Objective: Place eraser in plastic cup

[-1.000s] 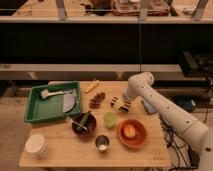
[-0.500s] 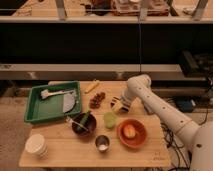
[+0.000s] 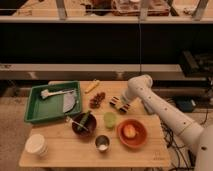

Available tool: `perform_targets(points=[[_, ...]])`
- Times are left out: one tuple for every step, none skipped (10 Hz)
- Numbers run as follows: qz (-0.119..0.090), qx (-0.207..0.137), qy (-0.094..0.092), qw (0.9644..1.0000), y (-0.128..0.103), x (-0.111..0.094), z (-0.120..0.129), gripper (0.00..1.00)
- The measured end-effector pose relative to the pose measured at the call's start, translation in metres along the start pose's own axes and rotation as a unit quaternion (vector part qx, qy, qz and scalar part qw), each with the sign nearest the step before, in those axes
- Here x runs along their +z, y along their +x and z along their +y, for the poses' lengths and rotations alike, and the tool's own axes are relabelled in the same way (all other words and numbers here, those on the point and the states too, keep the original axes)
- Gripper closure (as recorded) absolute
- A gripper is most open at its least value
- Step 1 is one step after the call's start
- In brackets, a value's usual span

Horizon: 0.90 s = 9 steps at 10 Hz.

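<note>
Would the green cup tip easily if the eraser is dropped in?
Probably light: the cup is small, translucent plastic. Narrow and upright, it may tip if nudged. The end effector is by the eraser, beyond the cup.

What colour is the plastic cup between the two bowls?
The cup is pale yellow-green, camera view; gripper sits behind, at the eraser.

Claw (image 3: 122,103) at eraser (image 3: 115,103); plastic cup (image 3: 109,119) near
</note>
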Motion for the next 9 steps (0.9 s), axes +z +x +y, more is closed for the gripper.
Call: perform_targets(points=[[0.005, 0.0, -0.005, 1.0, -0.002, -0.003, 0.002, 0.88], [0.008, 0.0, -0.007, 0.9999, -0.002, -0.005, 0.003, 0.94], [0.011, -0.001, -0.008, 0.9999, -0.001, -0.006, 0.002, 0.99], [0.017, 0.004, -0.008, 0.9998, 0.002, -0.014, 0.003, 1.0], [0.024, 0.011, -0.004, 0.9996, 0.004, -0.024, 0.004, 1.0], [0.031, 0.018, 0.0, 0.9993, 0.009, -0.042, 0.005, 1.0], [0.038, 0.021, 0.004, 0.9991, 0.015, -0.066, 0.003, 1.0], [0.04, 0.018, 0.002, 0.999, 0.018, -0.083, 0.0, 1.0], [0.041, 0.013, 0.002, 0.9991, 0.021, -0.1, -0.005, 1.0]])
